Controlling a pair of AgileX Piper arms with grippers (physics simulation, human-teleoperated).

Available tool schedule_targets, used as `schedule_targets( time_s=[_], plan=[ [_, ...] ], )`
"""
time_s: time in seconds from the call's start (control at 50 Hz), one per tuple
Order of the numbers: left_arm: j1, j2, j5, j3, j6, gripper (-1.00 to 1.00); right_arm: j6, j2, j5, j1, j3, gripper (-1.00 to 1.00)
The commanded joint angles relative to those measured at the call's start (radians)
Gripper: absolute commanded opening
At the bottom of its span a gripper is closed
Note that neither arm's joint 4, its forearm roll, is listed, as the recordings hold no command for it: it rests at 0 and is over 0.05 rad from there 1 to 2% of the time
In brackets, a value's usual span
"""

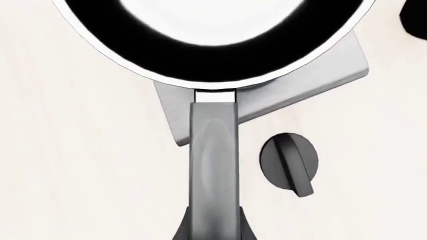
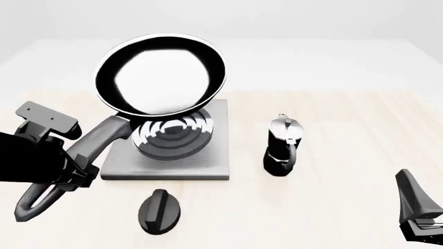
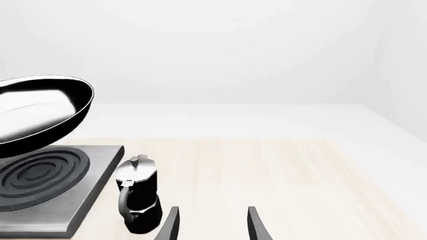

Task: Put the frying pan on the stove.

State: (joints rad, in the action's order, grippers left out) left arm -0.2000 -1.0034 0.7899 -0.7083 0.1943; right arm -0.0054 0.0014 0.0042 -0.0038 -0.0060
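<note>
The glossy black frying pan (image 2: 163,75) hangs tilted in the air above the stove (image 2: 207,155), a flat grey slab with concentric rings. My left gripper (image 2: 72,174) is shut on the pan's long grey handle (image 2: 90,145) near its loop end. In the left wrist view the handle (image 1: 213,165) runs from the gripper to the pan (image 1: 213,55), with the stove's corner (image 1: 320,85) showing below it. The right wrist view shows the pan (image 3: 40,117) raised clear of the stove (image 3: 80,195). My right gripper (image 3: 210,225) stands open and empty at the front right of the table.
A small black-and-silver moka pot (image 2: 282,145) stands just right of the stove. A black oval knob (image 2: 160,211) lies on the table in front of the stove. The pale wooden table (image 2: 346,119) stretches right of the pot.
</note>
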Motion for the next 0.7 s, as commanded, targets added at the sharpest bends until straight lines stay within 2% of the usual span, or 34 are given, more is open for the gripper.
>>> schedule_targets(
  time_s=[0.02,0.14,0.22,0.7],
  plan=[
    [-0.016,-0.001,-0.034,-0.006,0.004,-1.0,0.0,0.0,0.0,0.0,0.0,1.0],
    [-0.03,-0.023,-0.056,0.004,-0.005,-1.0,0.0,0.0,0.0,0.0,0.0,1.0],
    [0.0,-0.013,-0.059,0.024,0.021,-1.0,0.0,0.0,0.0,0.0,0.0,1.0],
    [-0.029,-0.047,-0.105,0.071,-0.009,-1.0,0.0,0.0,0.0,0.0,0.0,1.0]
  ],
)
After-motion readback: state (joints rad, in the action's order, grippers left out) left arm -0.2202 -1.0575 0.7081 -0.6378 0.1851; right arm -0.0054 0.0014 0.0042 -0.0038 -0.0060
